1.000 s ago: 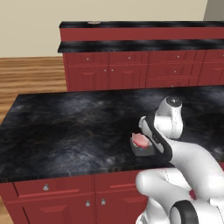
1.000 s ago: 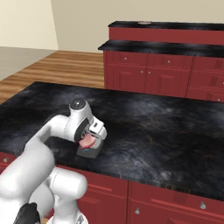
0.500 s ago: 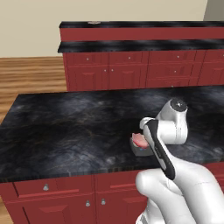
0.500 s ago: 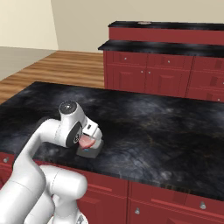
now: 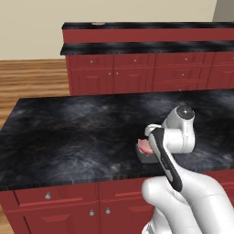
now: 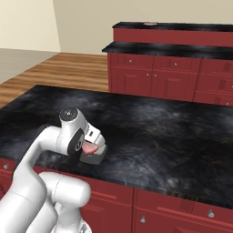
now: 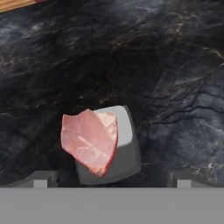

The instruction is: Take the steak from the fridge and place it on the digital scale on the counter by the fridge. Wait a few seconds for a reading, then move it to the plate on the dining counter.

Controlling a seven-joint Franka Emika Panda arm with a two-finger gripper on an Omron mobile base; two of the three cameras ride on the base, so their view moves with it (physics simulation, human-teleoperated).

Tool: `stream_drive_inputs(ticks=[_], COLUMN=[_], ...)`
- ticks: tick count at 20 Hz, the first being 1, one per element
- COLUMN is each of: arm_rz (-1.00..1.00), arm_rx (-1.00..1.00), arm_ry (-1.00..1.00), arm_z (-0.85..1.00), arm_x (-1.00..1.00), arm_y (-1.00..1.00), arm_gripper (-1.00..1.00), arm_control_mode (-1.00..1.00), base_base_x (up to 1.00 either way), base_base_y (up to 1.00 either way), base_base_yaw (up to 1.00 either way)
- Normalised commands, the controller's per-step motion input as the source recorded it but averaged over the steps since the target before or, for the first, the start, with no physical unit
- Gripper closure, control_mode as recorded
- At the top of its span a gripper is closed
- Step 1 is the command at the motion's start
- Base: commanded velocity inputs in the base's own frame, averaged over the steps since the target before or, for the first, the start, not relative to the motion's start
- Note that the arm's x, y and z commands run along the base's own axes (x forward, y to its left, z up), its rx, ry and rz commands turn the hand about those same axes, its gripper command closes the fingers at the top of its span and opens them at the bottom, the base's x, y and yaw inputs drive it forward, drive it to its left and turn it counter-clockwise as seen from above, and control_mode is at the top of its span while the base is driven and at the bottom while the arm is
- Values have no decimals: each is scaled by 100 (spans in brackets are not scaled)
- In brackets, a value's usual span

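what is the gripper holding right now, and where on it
Nothing. The gripper is open, its tips apart and clear of the steak, which lies on the digital scale, overhanging one edge.

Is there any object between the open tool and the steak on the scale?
Nothing visible. In the hand view the steak lies on the digital scale, hanging over one edge, with the open tool above it and nothing between them.
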Motion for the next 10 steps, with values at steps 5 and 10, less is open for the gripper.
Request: stream_drive_inputs(ticks=[5, 10], arm_rz=[0, 6], arm_rx=[-3, -11], arm_ry=[0, 0], arm_z=[5, 5], arm_x=[0, -3], arm_y=[28, 46], arm_gripper=[-100, -100], arm_control_mode=[-100, -100], base_base_x=[0, 0], base_base_y=[0, 0], base_base_yaw=[0, 0])
